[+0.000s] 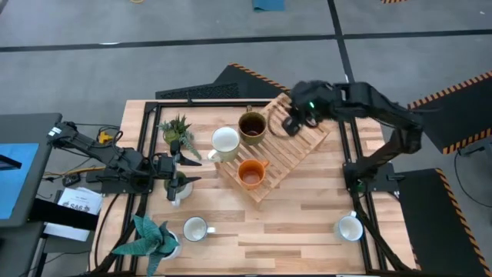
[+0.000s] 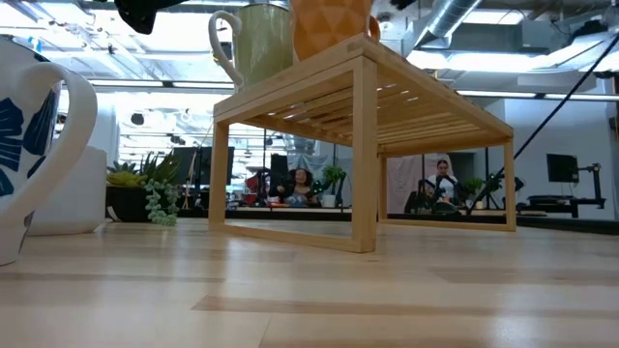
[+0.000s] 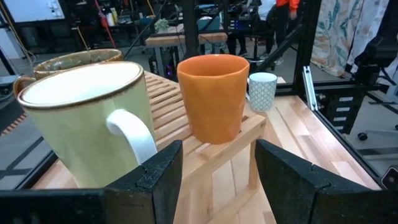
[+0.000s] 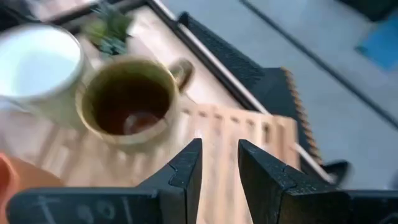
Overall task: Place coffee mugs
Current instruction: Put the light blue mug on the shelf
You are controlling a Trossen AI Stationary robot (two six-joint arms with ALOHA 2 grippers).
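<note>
Three mugs on the slatted rack (image 1: 273, 154), grippers empty.

Cream-white mug (image 1: 224, 141), green mug (image 1: 252, 125) and orange mug (image 1: 251, 174) sit on the rack. Right gripper (image 1: 296, 123) hovers over the rack just beside the green mug, fingers slightly parted, holding nothing. Left gripper (image 1: 184, 165) waits off the rack's edge, fingers spread, potted plants (image 1: 177, 131) near it. Only the low view shows the blue-patterned mug (image 2: 29, 155) close up.

— On the rack (image 1: 278, 154)?
— Cream mug (image 1: 225, 141), brown mug (image 1: 252, 126), orange mug (image 1: 250, 175); right gripper (image 1: 292, 123) above its far end.
— Elsewhere?
— Two white mugs (image 1: 194, 228) (image 1: 350, 228) near the front edge; left gripper (image 1: 181, 181) by the plants (image 1: 178, 132).
</note>
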